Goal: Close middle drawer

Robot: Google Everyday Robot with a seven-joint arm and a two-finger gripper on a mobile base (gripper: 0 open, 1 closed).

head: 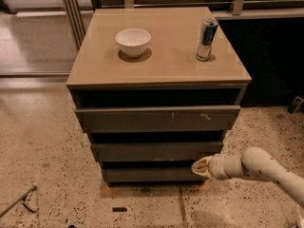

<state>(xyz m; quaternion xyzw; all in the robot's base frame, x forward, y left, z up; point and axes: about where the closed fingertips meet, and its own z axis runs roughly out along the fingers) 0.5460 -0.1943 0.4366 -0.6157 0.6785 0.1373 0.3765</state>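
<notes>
The middle drawer is the plain grey-brown front between the scratched top drawer front and the narrower lowest front. It stands slightly forward of the lowest front, with a dark gap above it. My gripper is on a pale arm coming from the lower right. It is at the cabinet's right front corner, just below the right end of the middle drawer front and level with the top of the lowest one. Whether it touches a front I cannot tell.
The tan cabinet top carries a white bowl and a metal can. The floor is speckled terrazzo, with a thin dark tool at the lower left. A dark wall and railing stand behind and to the right.
</notes>
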